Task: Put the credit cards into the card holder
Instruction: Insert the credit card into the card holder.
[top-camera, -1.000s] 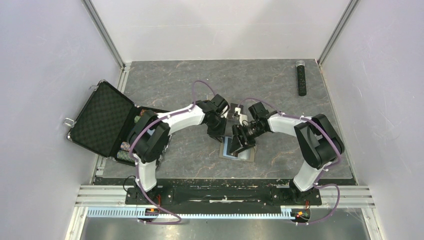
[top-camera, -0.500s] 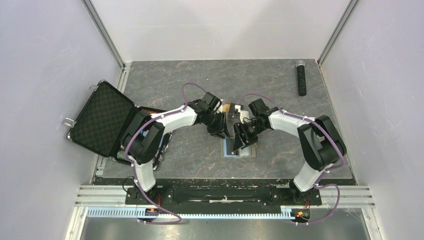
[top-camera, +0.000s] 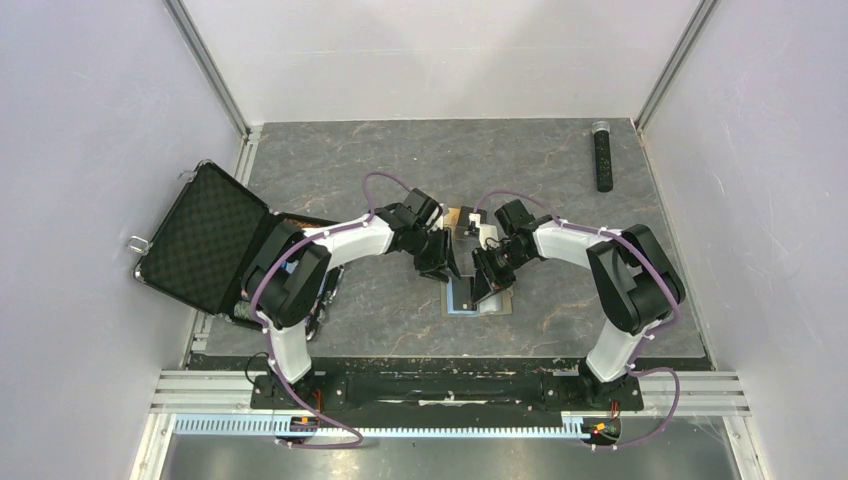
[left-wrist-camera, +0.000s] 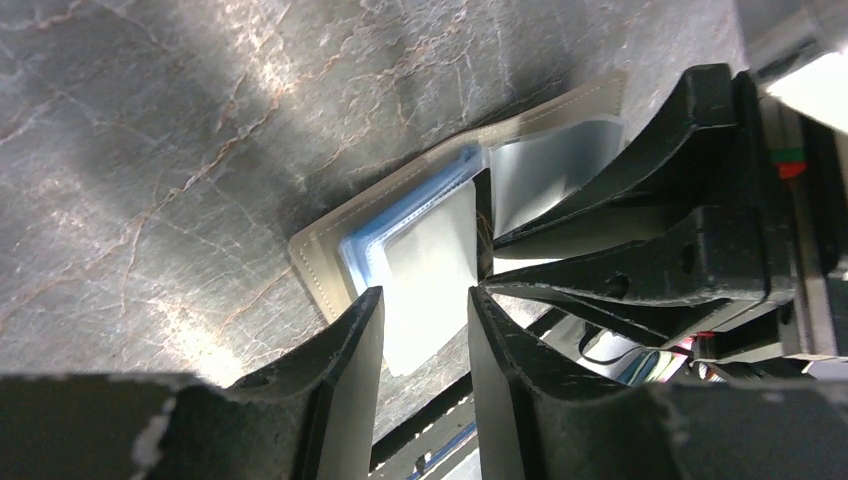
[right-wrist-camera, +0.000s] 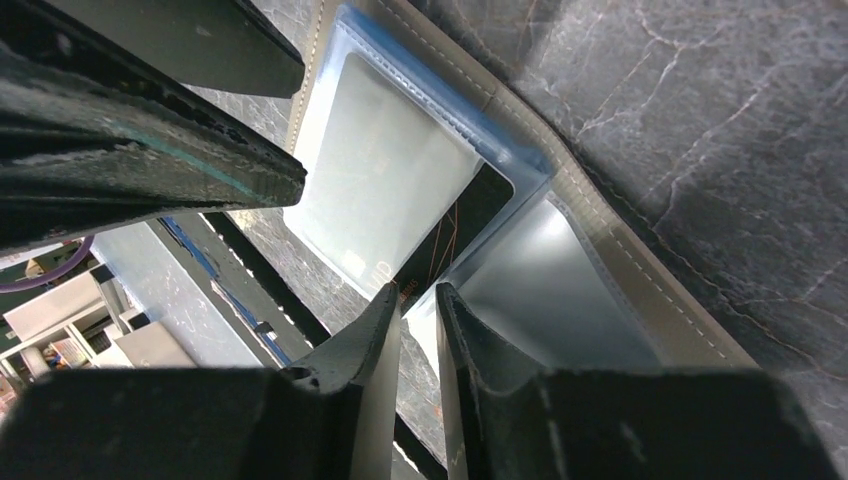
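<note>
Lying open under left end effector (left-wrist-camera: 425, 300) (apart) and right end effector (right-wrist-camera: 417, 295) (unclear), card holder (left-wrist-camera: 312, 262)

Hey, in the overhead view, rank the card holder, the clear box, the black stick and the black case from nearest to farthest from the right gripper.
From the right gripper:
1. card holder, lying open directly beneath it.
2. clear box, just behind it, mid-table.
3. black stick, far right corner.
4. black case, open at the left edge.
</note>
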